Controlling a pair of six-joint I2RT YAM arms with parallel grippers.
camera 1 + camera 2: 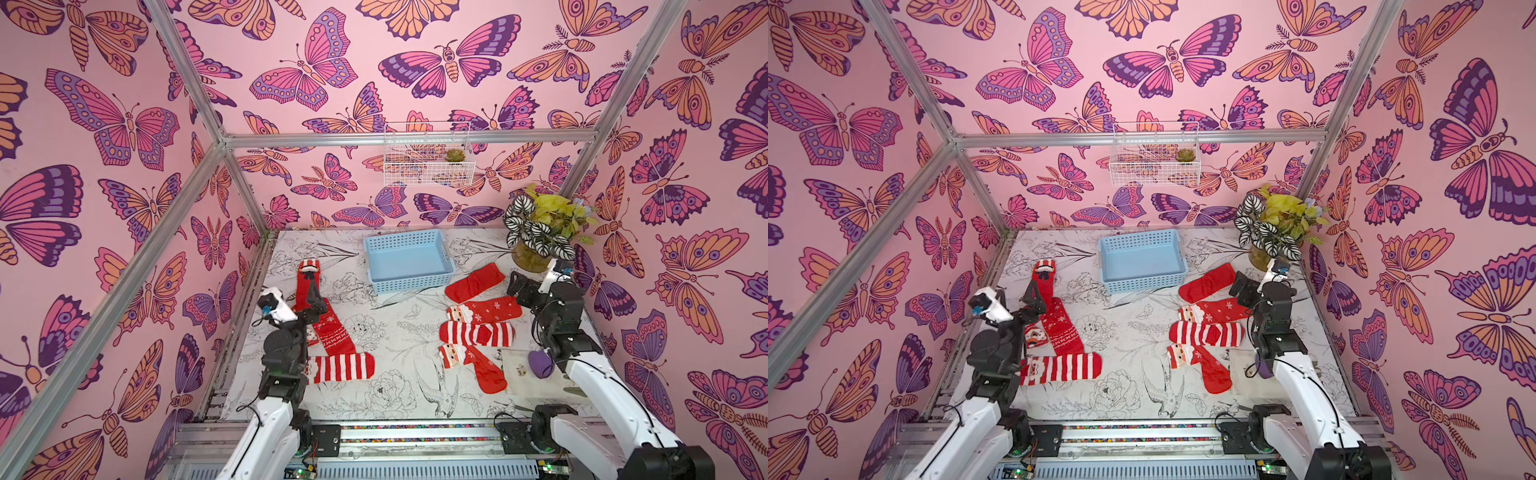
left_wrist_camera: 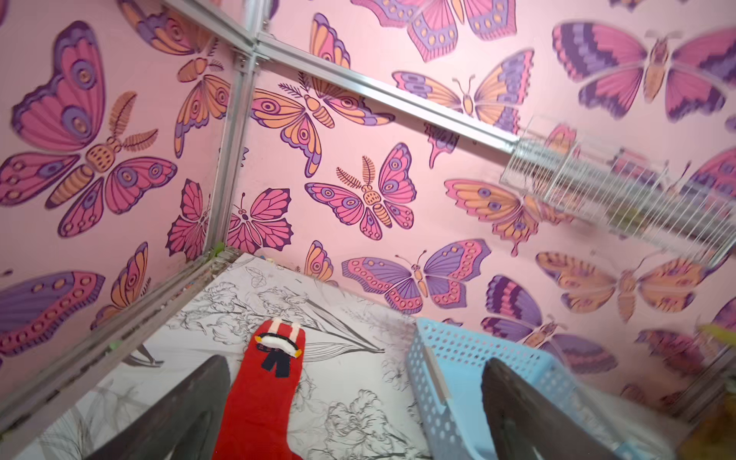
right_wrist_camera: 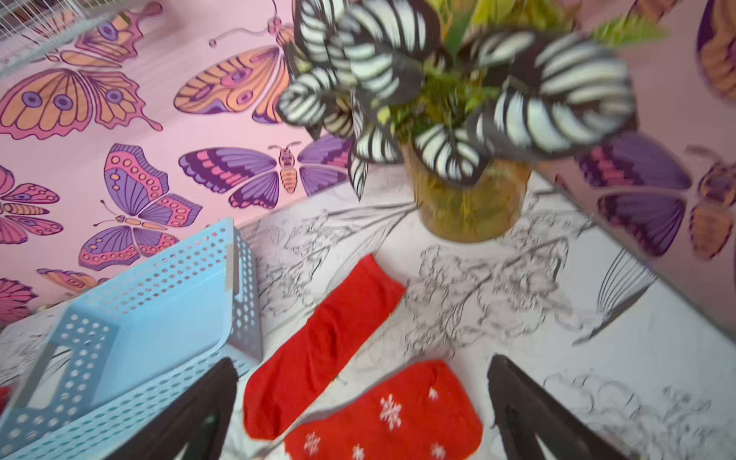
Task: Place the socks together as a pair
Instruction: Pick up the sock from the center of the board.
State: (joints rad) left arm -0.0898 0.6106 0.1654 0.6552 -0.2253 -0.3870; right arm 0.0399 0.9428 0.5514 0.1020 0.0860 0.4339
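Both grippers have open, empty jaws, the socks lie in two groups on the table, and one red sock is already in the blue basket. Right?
Not the basket part: both top views show the blue basket empty. The left gripper and right gripper do have open, empty jaws, and all the socks lie in two groups on the table.

Purple object point(image 1: 539, 365) half behind the right arm point(image 1: 590, 374) (plant point(image 3: 450, 91) blurred)

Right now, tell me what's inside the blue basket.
Only the basket's bare blue floor shows in both top views; nothing lies on it. Its near wall covers a narrow strip of floor just behind it, so that edge cannot be checked from there.
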